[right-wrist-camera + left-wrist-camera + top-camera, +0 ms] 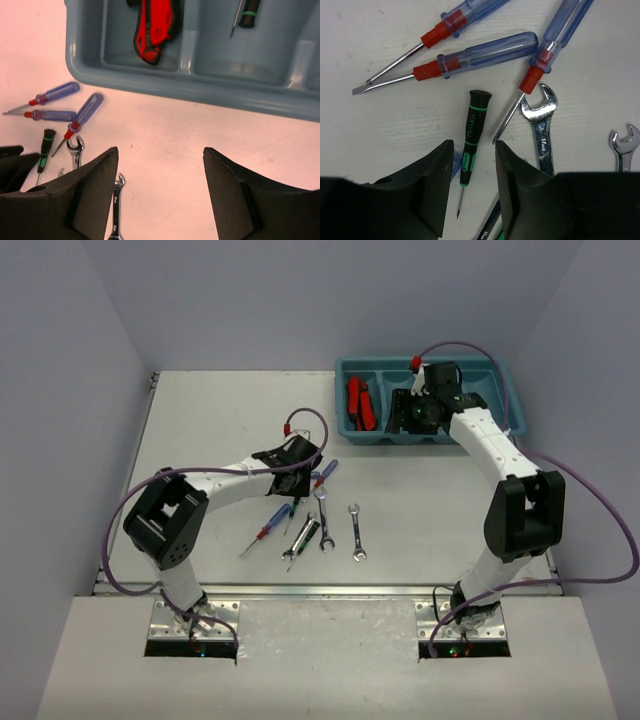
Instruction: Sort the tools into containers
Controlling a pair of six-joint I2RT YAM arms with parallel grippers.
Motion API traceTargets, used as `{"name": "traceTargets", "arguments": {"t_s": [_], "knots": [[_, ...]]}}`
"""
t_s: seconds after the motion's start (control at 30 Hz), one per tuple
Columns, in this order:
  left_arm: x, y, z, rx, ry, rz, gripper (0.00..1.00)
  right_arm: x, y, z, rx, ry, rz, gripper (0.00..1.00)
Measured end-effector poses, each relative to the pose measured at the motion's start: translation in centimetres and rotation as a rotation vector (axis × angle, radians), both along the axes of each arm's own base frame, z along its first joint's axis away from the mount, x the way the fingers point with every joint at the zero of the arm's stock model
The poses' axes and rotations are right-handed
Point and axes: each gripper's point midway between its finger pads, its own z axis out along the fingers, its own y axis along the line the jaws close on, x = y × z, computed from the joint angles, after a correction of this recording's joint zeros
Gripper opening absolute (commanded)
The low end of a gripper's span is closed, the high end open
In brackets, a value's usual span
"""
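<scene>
My left gripper (474, 150) is low over the pile of tools, its fingers apart on either side of a thin black-and-green screwdriver (471, 137) without touching it. Three blue-handled screwdrivers (485, 52) lie just beyond it and a silver wrench (541, 125) to its right. In the top view this gripper (295, 483) is at the table's middle. My right gripper (160, 155) is open and empty, hovering by the teal tray (200, 90). The tray holds two red-and-black tools (152, 30) in one compartment and a black-and-green screwdriver (246, 14) in the one beside it.
Wrenches (356, 532) and a blue screwdriver (268, 528) lie loose in front of the left gripper. The tray (500, 375) stands at the table's far right, with the right arm (485, 445) reaching over its near wall. Purple cables loop beside both arms.
</scene>
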Motion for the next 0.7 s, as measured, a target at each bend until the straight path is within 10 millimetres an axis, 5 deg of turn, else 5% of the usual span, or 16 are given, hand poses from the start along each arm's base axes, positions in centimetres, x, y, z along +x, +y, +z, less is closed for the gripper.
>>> {"name": "traceTargets", "arguments": {"t_s": [0.13,0.4,0.7], "knots": [[0.5,0.3,-1.4,-0.013,0.035,-0.005,0.31,-1.1,0.7,-1.9,0.007,0.053,0.026,0.68],[0.2,0.2,-4.2,0.001,0.095,-0.018,0.17,-1.2,1.7,-2.1,0.021,0.049,0.050,0.68],[0.2,-0.2,-4.0,-0.013,0.086,-0.019,0.00,-1.7,3.0,-2.3,0.029,0.054,0.074,0.70]]}}
